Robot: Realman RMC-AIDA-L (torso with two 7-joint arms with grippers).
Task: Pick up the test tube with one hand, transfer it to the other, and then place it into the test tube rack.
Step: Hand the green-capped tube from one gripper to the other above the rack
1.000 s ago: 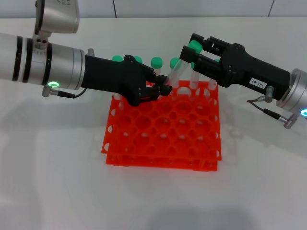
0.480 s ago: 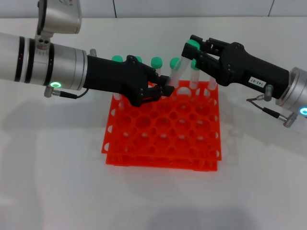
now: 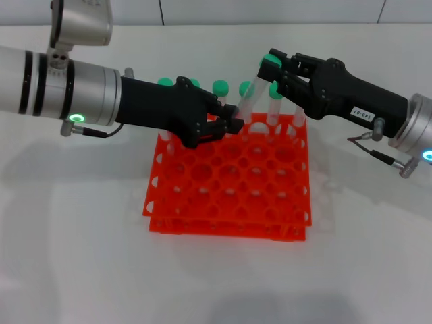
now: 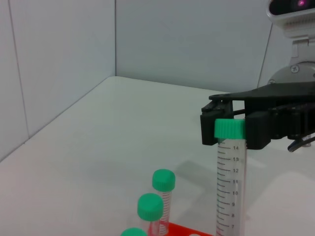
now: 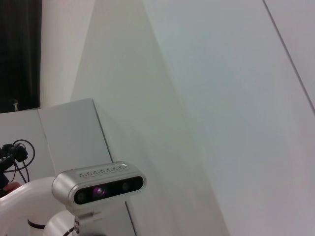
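The test tube (image 3: 250, 96), clear with a green cap (image 3: 271, 62), leans over the back of the orange test tube rack (image 3: 202, 217). My left gripper (image 3: 231, 124), on the green-ringed arm, is shut on the tube's lower end just above the rack. My right gripper (image 3: 272, 65), with the white label, has its fingers closed against both sides of the cap. The left wrist view shows the tube (image 4: 227, 187) upright with the right gripper's black fingers (image 4: 208, 130) flanking its cap. The right wrist view shows none of these.
Several other green-capped tubes (image 3: 220, 87) stand in the rack's back rows; three show in the left wrist view (image 4: 163, 180). The rack's front rows of holes are unfilled. White tabletop surrounds the rack. The right wrist view shows walls and my left arm with its wrist camera (image 5: 98, 184).
My right gripper's fingers have closed in on the tube's green cap. My left gripper has kept its hold on the tube's lower end, barely moving.
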